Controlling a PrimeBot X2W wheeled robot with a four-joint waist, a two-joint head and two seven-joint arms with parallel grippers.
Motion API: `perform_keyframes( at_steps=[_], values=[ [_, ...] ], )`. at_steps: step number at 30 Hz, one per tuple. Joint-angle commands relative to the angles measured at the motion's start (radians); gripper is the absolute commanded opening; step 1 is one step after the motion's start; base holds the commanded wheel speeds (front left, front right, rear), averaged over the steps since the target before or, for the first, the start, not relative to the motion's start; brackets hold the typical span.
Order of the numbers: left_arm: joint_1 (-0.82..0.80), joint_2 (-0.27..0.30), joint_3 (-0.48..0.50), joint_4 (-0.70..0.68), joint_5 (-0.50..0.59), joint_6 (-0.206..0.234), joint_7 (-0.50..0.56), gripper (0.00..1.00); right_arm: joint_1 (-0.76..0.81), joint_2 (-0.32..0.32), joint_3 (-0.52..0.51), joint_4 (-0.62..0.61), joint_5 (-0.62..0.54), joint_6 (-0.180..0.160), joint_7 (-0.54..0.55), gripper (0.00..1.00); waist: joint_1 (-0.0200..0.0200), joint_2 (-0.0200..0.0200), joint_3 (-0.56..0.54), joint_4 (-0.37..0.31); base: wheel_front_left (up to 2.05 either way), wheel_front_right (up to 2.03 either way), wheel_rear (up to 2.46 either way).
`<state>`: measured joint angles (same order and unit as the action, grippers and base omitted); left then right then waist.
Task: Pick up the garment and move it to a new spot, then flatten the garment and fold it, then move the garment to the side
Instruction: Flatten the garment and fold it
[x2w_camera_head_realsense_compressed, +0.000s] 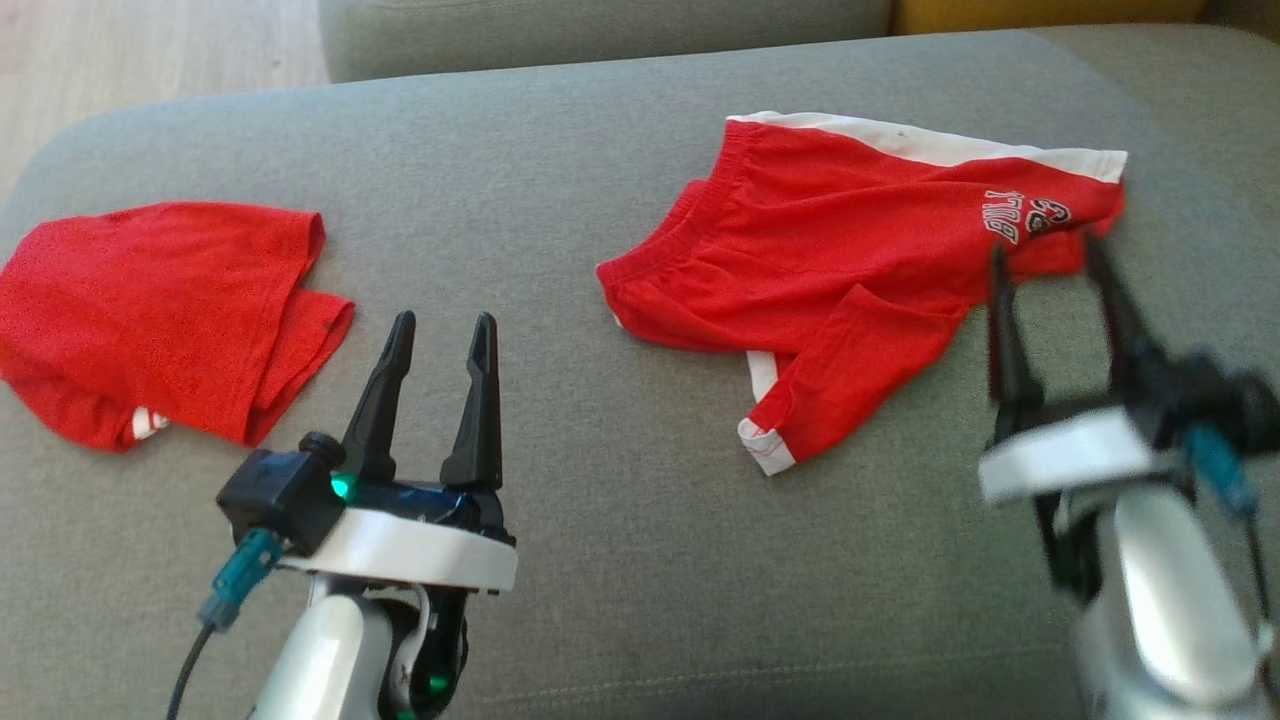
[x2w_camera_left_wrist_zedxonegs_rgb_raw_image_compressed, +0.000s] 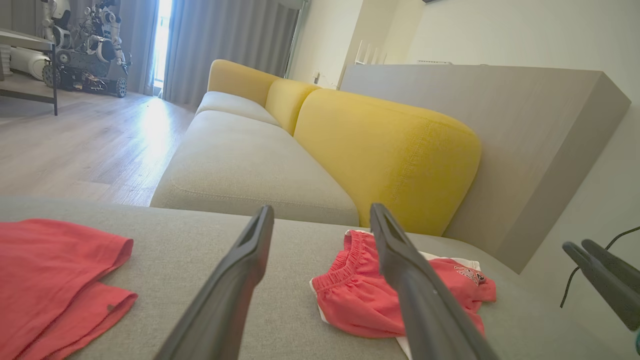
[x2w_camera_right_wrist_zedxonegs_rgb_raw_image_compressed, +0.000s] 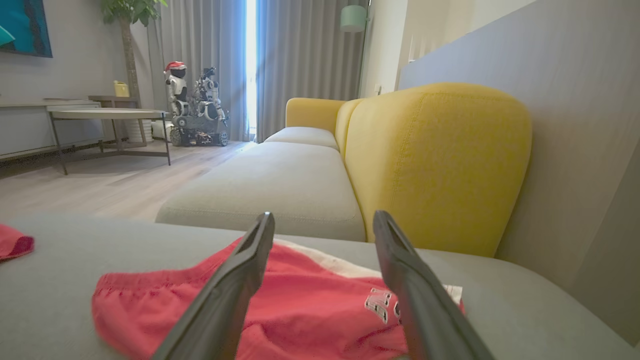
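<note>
Red shorts (x2w_camera_head_realsense_compressed: 830, 260): I see them on the right half of the grey seat cushion (x2w_camera_head_realsense_compressed: 620, 520), lying loose and creased. The elastic waistband points left, a white stripe runs along the far edge, and white lettering sits near the right end. 1 leg is folded toward the near side and shows its white hem.

Right gripper (x2w_camera_head_realsense_compressed: 1046, 248): My head view has it blurred at the near right. Its 2 dark fingers are spread apart with nothing between them, and their tips are over the right leg of the shorts, just beside the lettering. I cannot tell whether they touch the cloth.

Right wrist view: The spread fingers of the right gripper (x2w_camera_right_wrist_zedxonegs_rgb_raw_image_compressed: 324, 216) frame the shorts (x2w_camera_right_wrist_zedxonegs_rgb_raw_image_compressed: 310, 305), with the lettering by the right finger.

Left gripper (x2w_camera_head_realsense_compressed: 444, 320): Its fingers are spread wide and hold nothing. It is over bare cushion, between the 2 red pieces and apart from both.

Folded red garment (x2w_camera_head_realsense_compressed: 150, 300): It lies at the left end of the cushion, doubled over, well apart from the shorts.

Left wrist view: I see the folded garment (x2w_camera_left_wrist_zedxonegs_rgb_raw_image_compressed: 50, 270) at the near left and the shorts (x2w_camera_left_wrist_zedxonegs_rgb_raw_image_compressed: 350, 295) beyond the right finger.

Surroundings: A yellow backrest (x2w_camera_right_wrist_zedxonegs_rgb_raw_image_compressed: 435, 160) stands on the far right, with a wood floor (x2w_camera_left_wrist_zedxonegs_rgb_raw_image_compressed: 75, 150) to the left. Another robot (x2w_camera_right_wrist_zedxonegs_rgb_raw_image_compressed: 195, 110) is parked by the far curtains (x2w_camera_right_wrist_zedxonegs_rgb_raw_image_compressed: 300, 50).
</note>
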<state>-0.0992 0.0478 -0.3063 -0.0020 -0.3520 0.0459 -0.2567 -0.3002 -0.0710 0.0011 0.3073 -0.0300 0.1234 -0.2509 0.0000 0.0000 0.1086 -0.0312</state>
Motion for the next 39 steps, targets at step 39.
perform_keyframes(
  at_steps=[39],
  values=[
    [-0.047, 0.002, 0.016, -0.01, -0.004, -0.005, -0.005, 1.0, 0.05, 0.021, 0.309, 0.172, -0.046, 0.007, 0.152, 1.0, 0.0, 0.0, 0.082, 0.092, 0.0, 0.0, 0.0]
  ],
)
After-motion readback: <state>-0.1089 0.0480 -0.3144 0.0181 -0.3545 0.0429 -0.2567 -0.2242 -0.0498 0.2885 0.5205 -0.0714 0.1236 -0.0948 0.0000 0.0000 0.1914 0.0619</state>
